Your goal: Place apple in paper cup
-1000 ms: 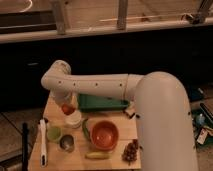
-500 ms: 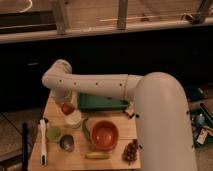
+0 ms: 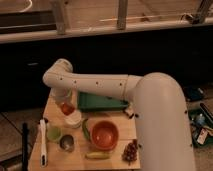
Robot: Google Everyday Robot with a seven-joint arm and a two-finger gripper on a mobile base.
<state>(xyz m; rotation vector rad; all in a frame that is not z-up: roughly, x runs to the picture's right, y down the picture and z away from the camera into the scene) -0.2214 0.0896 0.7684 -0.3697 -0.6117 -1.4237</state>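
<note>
The apple (image 3: 68,108), small and red-orange, hangs at the left side of the wooden table, just above and slightly left of the white paper cup (image 3: 74,119). My gripper (image 3: 65,102) comes down from the white arm's bent wrist and is shut on the apple from above; its fingers are mostly hidden behind the wrist and the fruit. The paper cup stands upright on the table with its mouth partly covered by the apple.
A red-orange bowl (image 3: 104,134) sits mid-table, a green tray (image 3: 100,102) behind it. A pale-green cup (image 3: 53,133), a dark metal cup (image 3: 66,144), a white tool (image 3: 42,142), a banana (image 3: 97,155) and dark grapes (image 3: 131,151) lie along the front.
</note>
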